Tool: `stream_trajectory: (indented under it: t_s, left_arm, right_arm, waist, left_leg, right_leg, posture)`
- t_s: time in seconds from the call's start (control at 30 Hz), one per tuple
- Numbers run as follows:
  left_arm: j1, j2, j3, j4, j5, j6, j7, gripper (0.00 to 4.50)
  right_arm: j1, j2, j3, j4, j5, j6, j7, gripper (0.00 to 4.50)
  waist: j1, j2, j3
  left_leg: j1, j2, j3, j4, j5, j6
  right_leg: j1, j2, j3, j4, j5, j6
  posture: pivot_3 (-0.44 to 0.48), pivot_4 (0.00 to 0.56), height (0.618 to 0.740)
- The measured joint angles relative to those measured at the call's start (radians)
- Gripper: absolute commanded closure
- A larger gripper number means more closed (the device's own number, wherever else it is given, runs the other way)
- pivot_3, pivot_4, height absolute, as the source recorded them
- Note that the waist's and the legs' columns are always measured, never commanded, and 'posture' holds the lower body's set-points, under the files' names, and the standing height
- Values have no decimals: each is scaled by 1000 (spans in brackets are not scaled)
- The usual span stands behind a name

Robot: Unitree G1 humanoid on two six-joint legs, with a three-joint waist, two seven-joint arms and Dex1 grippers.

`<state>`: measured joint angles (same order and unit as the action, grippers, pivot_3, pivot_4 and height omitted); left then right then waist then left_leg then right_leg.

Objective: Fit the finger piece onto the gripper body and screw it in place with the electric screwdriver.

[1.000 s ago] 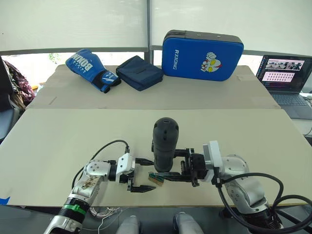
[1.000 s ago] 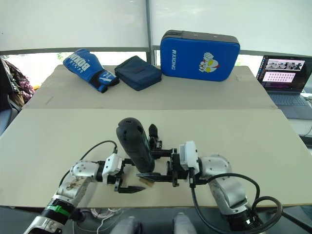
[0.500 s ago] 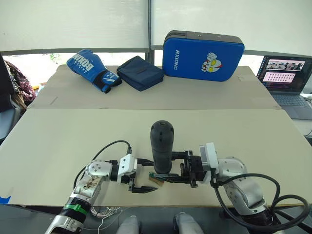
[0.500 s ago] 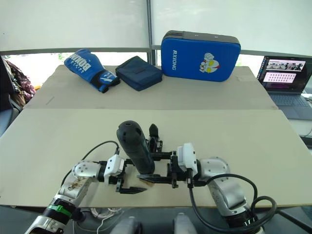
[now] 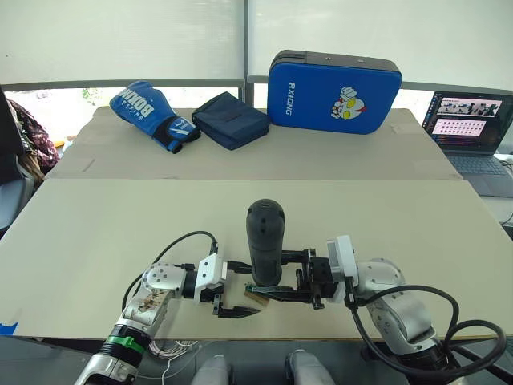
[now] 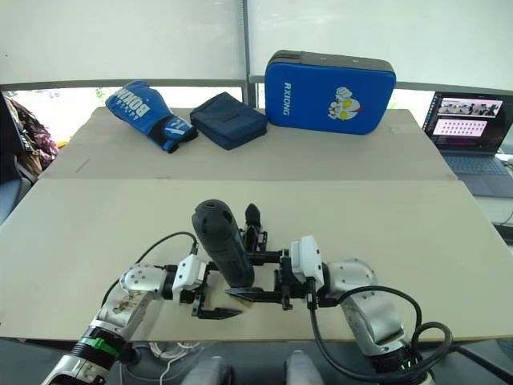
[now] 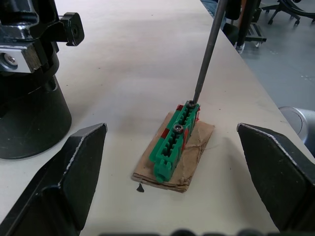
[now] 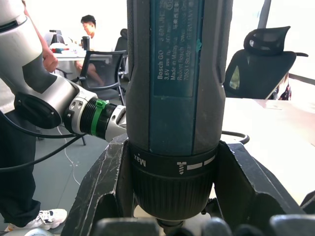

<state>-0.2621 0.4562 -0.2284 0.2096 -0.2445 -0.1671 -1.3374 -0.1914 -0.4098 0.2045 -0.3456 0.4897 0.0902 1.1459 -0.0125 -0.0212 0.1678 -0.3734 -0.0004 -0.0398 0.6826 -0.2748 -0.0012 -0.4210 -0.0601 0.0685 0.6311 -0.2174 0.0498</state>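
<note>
Dark grey cylindrical electric screwdriver [image 5: 265,241] clamped upright in right gripper [image 5: 302,275], bit tip on green-and-tan rectangular block [image 7: 176,144]; left gripper [image 5: 235,287] spread open beside.

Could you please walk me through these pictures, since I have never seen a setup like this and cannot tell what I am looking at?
This is a two-armed humanoid robot at a table. Two pictures come from cameras on its head, looking down over its arms; the other two come from cameras on its wrists. The right gripper is shut on the electric screwdriver, held upright. In the left wrist picture its thin bit touches a screw on a small green block resting on a brown pad. The left gripper is open, either side of that block. The black gripper body stands close by. At the far end lie a boxing glove, a dark pouch, a blue pad and a laptop.
</note>
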Motion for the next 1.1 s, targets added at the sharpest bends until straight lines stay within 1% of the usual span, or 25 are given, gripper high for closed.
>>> stream_trajectory:
  t_s: [1.1]
  left_arm:
    - [2,0,-4,2,1,-3,11,0]
  right_arm:
    - [-12,7,8,14,-6,0,1,2611]
  waist:
    - [0,0,0]
  left_leg:
    - [1,0,0,0,0,0]
  right_leg:
    - [1,0,0,0,0,0]
  posture:
    - [0,150,740]
